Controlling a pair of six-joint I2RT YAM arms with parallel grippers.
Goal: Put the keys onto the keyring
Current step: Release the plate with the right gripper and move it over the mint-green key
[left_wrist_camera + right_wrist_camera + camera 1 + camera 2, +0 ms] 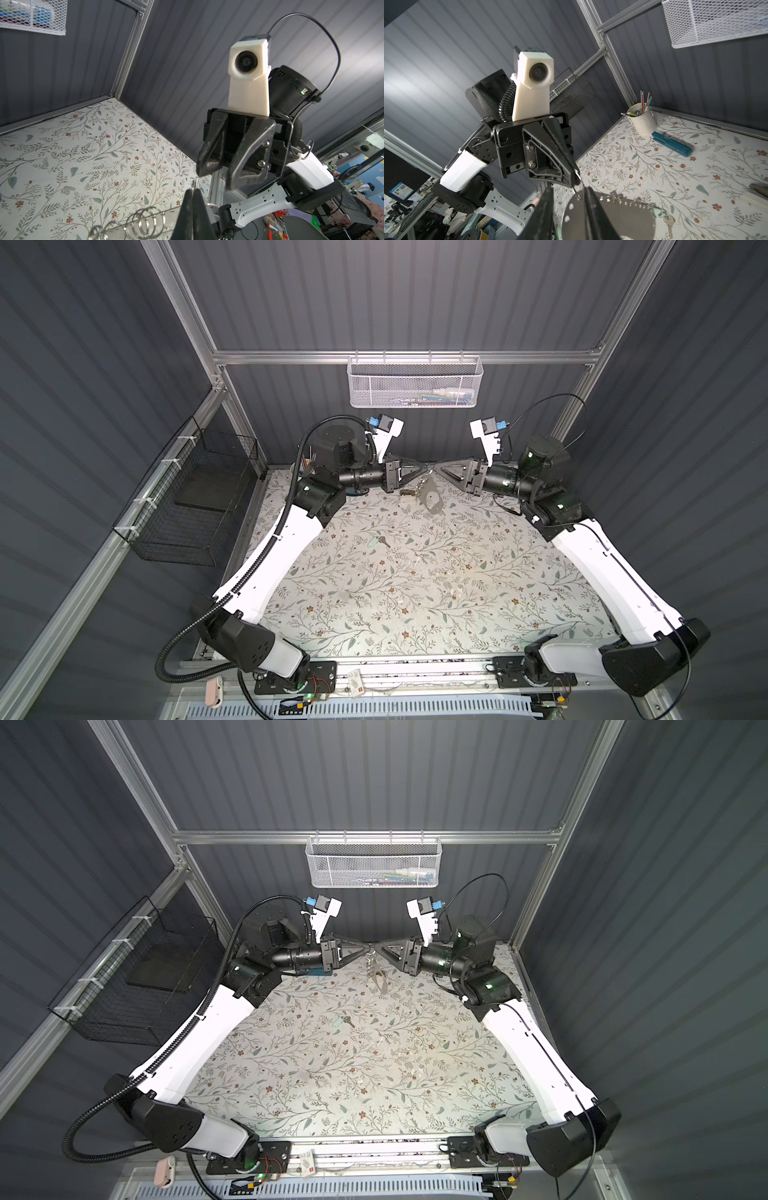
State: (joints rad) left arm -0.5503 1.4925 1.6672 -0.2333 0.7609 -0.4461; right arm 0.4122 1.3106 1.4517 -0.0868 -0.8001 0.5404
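The keyring (433, 501), a flat grey fob with silver wire rings (149, 220) on its edge, hangs in the air above the back of the table. My left gripper (427, 469) is shut on one thin wire ring at the fob's top, which shows at its fingertips (194, 188). My right gripper (436, 467) faces it tip to tip. Its jaws stand apart, and the fob's rounded end (623, 218) shows in the gap (568, 193). The keys (378, 540), a brass key on a mint tag, lie on the table in both top views (343, 1021), apart from both grippers.
A tan-and-white lump (407, 493) lies on the floral table under the fob. A white cup of pencils (642, 120) and a teal case (671, 143) stand at the back left. A white mesh basket (413, 381) hangs on the back rail and a black wire basket (195, 506) on the left wall.
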